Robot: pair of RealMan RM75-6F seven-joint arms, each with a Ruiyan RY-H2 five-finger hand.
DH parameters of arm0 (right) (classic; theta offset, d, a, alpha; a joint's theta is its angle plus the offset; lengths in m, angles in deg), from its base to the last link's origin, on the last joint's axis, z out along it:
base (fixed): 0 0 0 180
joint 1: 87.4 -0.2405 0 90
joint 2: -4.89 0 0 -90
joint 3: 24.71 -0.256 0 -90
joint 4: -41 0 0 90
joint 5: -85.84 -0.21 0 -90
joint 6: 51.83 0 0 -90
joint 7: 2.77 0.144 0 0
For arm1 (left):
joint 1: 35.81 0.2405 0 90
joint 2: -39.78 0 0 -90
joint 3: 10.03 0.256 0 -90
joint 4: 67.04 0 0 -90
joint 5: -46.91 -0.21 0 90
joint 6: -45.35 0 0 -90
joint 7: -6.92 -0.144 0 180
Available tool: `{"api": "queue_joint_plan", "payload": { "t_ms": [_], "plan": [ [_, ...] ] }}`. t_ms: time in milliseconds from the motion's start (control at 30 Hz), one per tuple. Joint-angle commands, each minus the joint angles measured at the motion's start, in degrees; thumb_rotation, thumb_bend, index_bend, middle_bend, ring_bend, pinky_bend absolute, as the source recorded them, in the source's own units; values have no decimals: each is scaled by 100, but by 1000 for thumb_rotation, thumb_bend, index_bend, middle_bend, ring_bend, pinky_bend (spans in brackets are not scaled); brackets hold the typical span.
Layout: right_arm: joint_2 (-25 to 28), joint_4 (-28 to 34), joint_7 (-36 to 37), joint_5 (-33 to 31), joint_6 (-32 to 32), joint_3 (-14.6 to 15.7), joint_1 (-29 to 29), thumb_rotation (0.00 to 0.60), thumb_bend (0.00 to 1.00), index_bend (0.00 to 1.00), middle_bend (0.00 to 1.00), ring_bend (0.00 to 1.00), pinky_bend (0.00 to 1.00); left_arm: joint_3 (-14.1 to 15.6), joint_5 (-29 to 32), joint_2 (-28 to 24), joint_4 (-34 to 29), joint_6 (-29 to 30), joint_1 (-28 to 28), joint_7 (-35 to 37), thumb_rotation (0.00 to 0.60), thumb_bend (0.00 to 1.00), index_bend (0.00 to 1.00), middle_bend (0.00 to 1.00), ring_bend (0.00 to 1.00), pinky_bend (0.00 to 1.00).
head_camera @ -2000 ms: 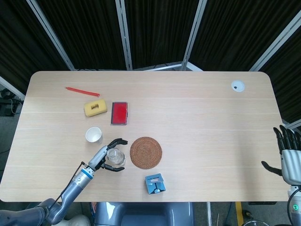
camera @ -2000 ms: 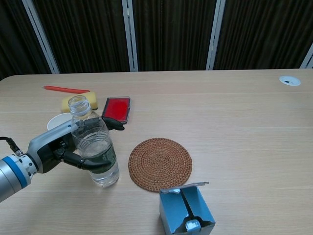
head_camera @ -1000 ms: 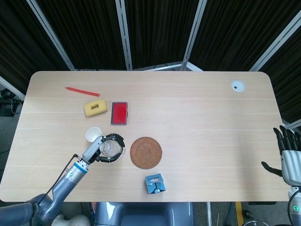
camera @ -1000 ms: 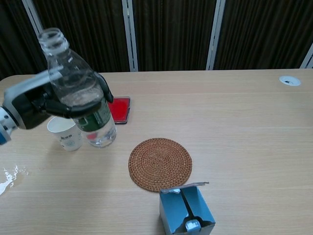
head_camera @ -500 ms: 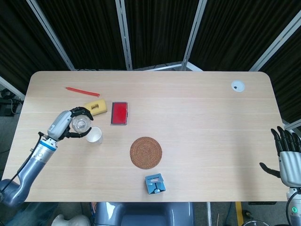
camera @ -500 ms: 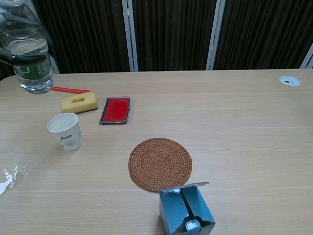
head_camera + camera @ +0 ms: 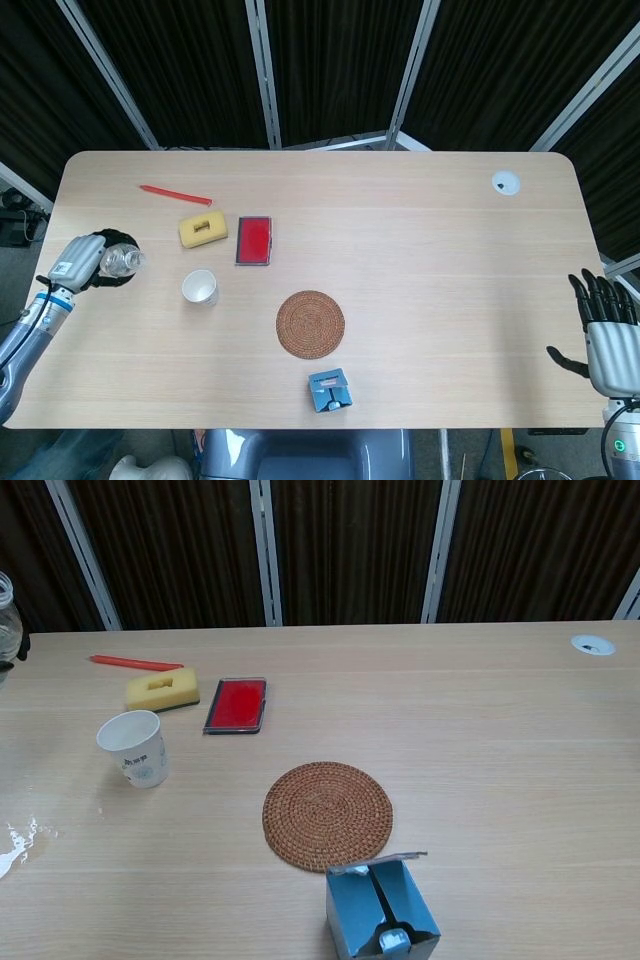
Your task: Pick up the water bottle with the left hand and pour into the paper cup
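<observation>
My left hand [image 7: 85,262] grips the clear water bottle [image 7: 120,261] at the table's left edge, held in the air. The bottle leans with its open mouth pointing right, toward the white paper cup [image 7: 200,288], which stands upright some way off. In the chest view only a sliver of the bottle [image 7: 6,615] shows at the left frame edge, and the paper cup [image 7: 135,748] stands left of centre. My right hand [image 7: 603,335] hangs off the table's right side, fingers spread, holding nothing.
A round woven coaster [image 7: 310,324] lies mid-table, a blue open box [image 7: 329,390] near the front edge. A yellow sponge [image 7: 203,229], red case [image 7: 254,240] and red pen [image 7: 175,194] lie behind the cup. Spilled water [image 7: 15,845] marks the front left.
My left hand has lifted the bottle off the table beside the coaster, swung it left past the cup and tipped its mouth to the right. The right hand has barely shifted.
</observation>
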Motion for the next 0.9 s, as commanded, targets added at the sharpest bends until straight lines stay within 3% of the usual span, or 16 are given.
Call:
{"api": "queue_joint_plan", "payload": {
  "t_ms": [33, 267, 900],
  "plan": [
    [-5, -5, -8, -11, 9, 1, -1, 600, 0, 0, 0, 0, 0, 104, -25, 235, 307, -151, -17, -73, 600, 609, 593, 456, 282, 316],
    [-25, -9, -61, -31, 7, 1, 3, 600, 0, 0, 0, 0, 0, 167, -53, 464, 629, -393, -161, -567, 600, 613, 593, 456, 282, 316],
    [-72, -45, -171, -115, 4, -33, 4, 600, 0, 0, 0, 0, 0, 31, 241, 575, 564, -960, -532, -2239, 600, 617, 591, 453, 282, 316]
  ]
}}
